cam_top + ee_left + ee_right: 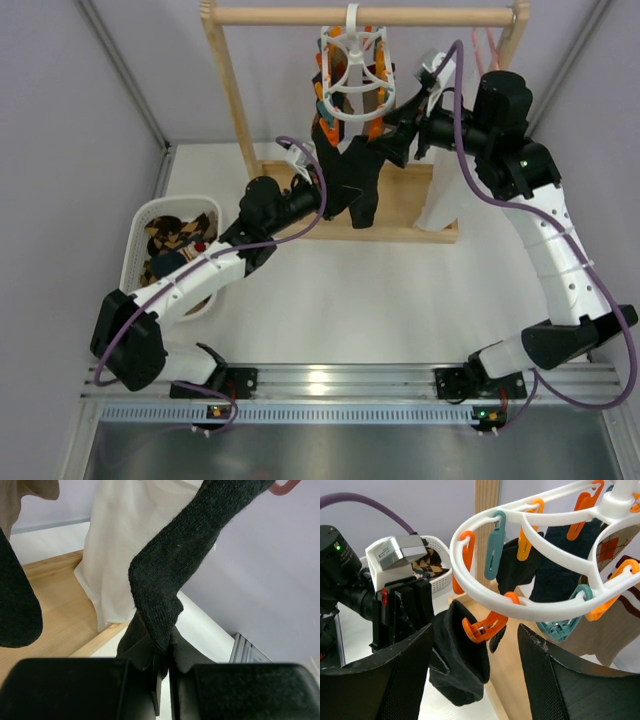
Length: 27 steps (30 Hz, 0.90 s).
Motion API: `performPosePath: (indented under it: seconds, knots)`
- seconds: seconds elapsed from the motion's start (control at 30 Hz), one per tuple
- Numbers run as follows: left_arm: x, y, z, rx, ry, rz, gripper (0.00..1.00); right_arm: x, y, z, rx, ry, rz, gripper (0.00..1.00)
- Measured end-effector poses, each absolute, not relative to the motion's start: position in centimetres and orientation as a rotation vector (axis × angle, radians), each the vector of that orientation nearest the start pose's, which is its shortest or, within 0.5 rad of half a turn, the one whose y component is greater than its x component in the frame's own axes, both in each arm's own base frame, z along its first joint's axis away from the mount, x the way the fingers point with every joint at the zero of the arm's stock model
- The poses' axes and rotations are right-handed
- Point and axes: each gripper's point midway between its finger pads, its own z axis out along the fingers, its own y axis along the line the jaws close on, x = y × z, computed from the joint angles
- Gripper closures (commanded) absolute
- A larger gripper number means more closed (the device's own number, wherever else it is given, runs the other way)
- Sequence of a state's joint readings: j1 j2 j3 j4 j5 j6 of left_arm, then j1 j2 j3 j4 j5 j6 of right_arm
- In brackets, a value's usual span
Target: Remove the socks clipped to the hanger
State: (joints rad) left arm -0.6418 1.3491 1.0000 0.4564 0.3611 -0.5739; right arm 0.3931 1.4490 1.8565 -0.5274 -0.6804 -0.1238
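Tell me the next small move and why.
Probably close the right gripper on the orange clothespin to squeeze it open. Its jaws stand open on either side of that pin, which seems to pinch the dark sock, and the left gripper is shut on the sock's lower end.

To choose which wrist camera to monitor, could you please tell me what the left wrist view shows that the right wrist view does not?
Only the left wrist view shows the white garment. Only the right wrist view shows the white hanger, its teal clips, patterned socks, the basket and the open right tool. Both show the left tool, the dark sock it pinches, and the wooden rack.
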Motion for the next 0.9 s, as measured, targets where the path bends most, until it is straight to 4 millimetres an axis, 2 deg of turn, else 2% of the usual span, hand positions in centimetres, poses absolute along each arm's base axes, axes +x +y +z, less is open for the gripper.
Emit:
performPosePath:
  seconds: [0.3, 0.7, 0.9]
  knots:
    - [30.8, -33.1, 33.3, 0.377, 1.557, -1.240, 0.91, 33.0, 23.5, 44.0, -0.934, 1.478, 0.818, 0.30]
    - [30.7, -33.0, 33.3, 0.392, 1.558, -1.249, 0.91, 33.4, 24.8, 46.6, -0.924, 1.355, 0.929, 0.33]
    - [30.5, -33.0, 33.3, 0.402, 1.558, -1.258, 0.91, 35.0, 25.8, 45.5, -0.915, 1.366, 0.978, 0.38]
